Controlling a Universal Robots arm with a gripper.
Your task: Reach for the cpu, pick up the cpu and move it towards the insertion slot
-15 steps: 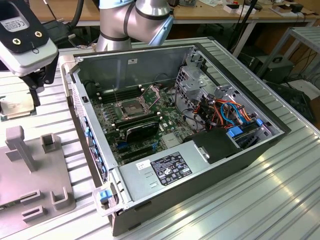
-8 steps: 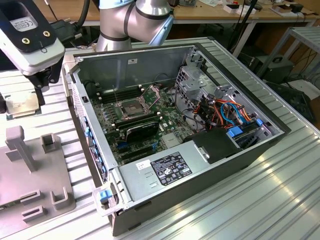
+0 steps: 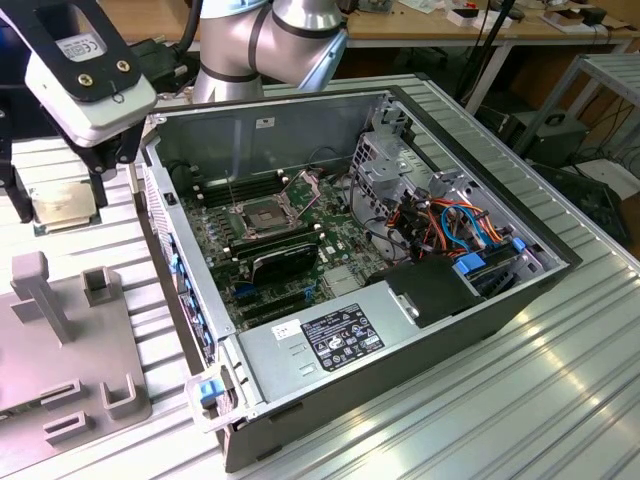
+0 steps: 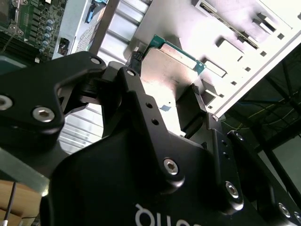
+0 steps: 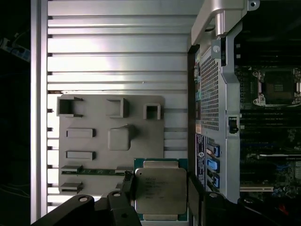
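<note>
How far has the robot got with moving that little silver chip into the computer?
Done: the gripper has reached the cpu and its fingers sit against two opposite edges.

In hand: the chip is between the fingers over the grey parts tray, outside the computer case.

Left: the insertion slot on the motherboard stands open and empty, well away from the chip.

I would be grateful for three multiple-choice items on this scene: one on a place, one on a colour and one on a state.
1. Where is the cpu?
A. Seated on the motherboard
B. Between the fingers, outside the case
C. On the case floor

2. What colour is its rim?
A. Red
B. Green
C. Yellow

3. How is the slot's hinged plate?
A. Raised
B. Shut flat
C. Missing

Answers:
1 B, since the fingers flank it beside the case.
2 B, since a green edge frames the silvery top.
3 A, since the plate stands up and the dark centre is bare.
</note>
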